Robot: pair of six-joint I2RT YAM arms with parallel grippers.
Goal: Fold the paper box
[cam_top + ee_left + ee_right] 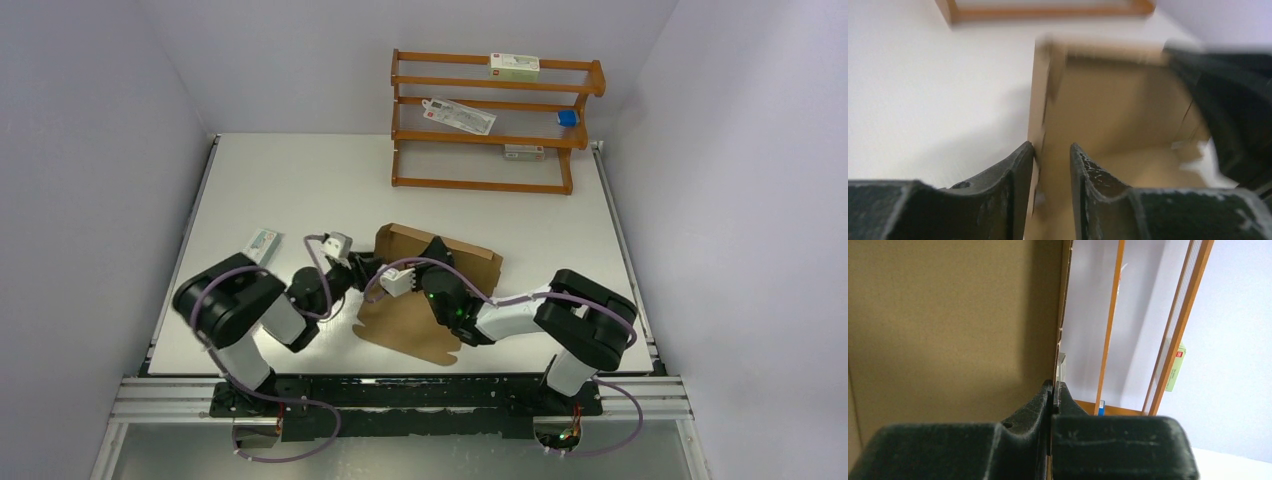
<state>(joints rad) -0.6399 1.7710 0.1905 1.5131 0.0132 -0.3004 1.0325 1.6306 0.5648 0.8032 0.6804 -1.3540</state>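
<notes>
The paper box (405,325) is brown cardboard, partly folded, with its base flat on the table and its walls raised at the back and left. My left gripper (365,268) is at its left wall. In the left wrist view the gripper (1052,147) straddles that wall (1038,115): the outer finger touches it and the inner finger stands apart. My right gripper (437,250) is at the back wall. In the right wrist view it (1053,384) is shut on the edge of an upright panel (948,325).
A wooden rack (495,120) stands at the back right with small white cartons (514,66) and a blue item (567,117) on it. Another white carton (262,243) lies on the table behind my left arm. My right arm (1233,110) crosses over the box.
</notes>
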